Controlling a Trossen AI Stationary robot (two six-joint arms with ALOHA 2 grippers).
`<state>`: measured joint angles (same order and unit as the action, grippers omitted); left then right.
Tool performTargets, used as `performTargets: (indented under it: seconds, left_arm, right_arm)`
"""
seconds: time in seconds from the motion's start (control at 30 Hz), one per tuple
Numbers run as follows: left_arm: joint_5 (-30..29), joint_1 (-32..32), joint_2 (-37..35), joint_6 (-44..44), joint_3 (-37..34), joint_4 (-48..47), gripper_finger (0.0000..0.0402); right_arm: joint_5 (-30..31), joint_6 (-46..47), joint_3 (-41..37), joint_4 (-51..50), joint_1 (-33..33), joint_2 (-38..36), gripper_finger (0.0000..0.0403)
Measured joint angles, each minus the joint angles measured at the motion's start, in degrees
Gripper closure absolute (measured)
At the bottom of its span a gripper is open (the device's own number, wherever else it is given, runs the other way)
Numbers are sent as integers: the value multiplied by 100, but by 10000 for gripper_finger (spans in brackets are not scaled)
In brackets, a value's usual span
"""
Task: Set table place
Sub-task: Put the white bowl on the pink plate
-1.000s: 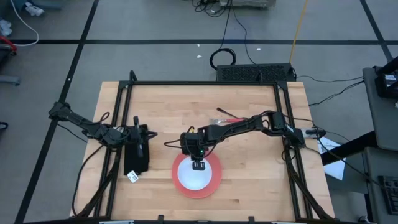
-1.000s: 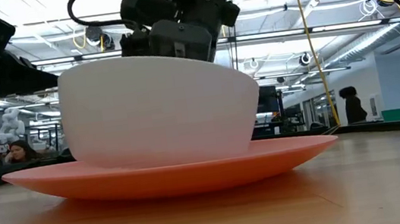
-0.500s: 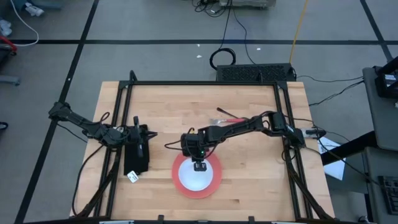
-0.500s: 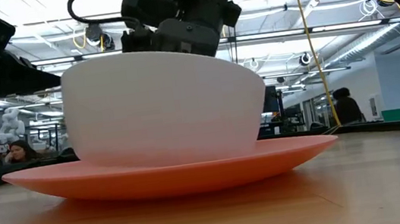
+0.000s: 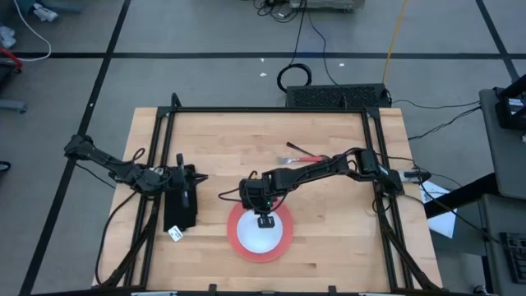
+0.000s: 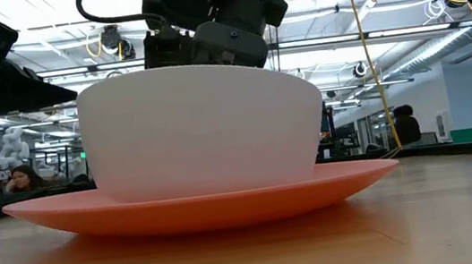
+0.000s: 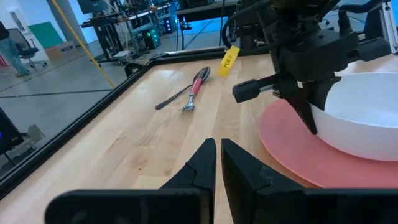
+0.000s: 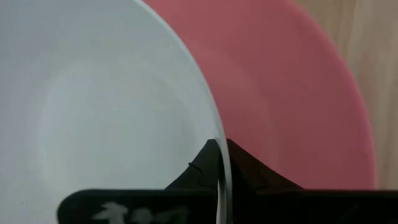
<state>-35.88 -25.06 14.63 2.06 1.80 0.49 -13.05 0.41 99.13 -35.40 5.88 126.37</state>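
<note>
A white bowl (image 5: 260, 238) (image 6: 199, 127) sits on a pink plate (image 5: 284, 238) (image 6: 200, 206) at the near middle of the light-wood table (image 5: 329, 238). My right gripper (image 5: 265, 219) (image 8: 221, 163) is over the bowl's far rim and shut on it. My left gripper (image 5: 198, 178) (image 7: 217, 163) is shut and empty, low over the table's left part, its fingers pointing toward the plate. My right gripper pinches the bowl's far rim (image 8: 219, 146), one finger inside the bowl and one outside. The fingers come from above, pointing down. The bowl stands close to level with its base on the pink plate (image 6: 216, 188).
A red-handled fork (image 7: 193, 87) (image 5: 294, 149) and another utensil lie on the table beyond the plate, toward the far side. A yellow tag (image 7: 228, 59) hangs by the right arm. Black frame rails (image 5: 271, 109) run along the table's edges.
My right gripper has shifted slightly toward the table's right and near edge with the bowl's rim. The bowl, tipped a second ago, has come down closer to level on the plate and slid a little across it.
</note>
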Motion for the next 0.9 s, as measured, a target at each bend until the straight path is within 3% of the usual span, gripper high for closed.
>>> performTargets:
  seconds: [0.9]
  left_arm:
    - [0,0,0,1,0,0,371]
  right_arm:
    - [434,170,-4,46,-8,0,400]
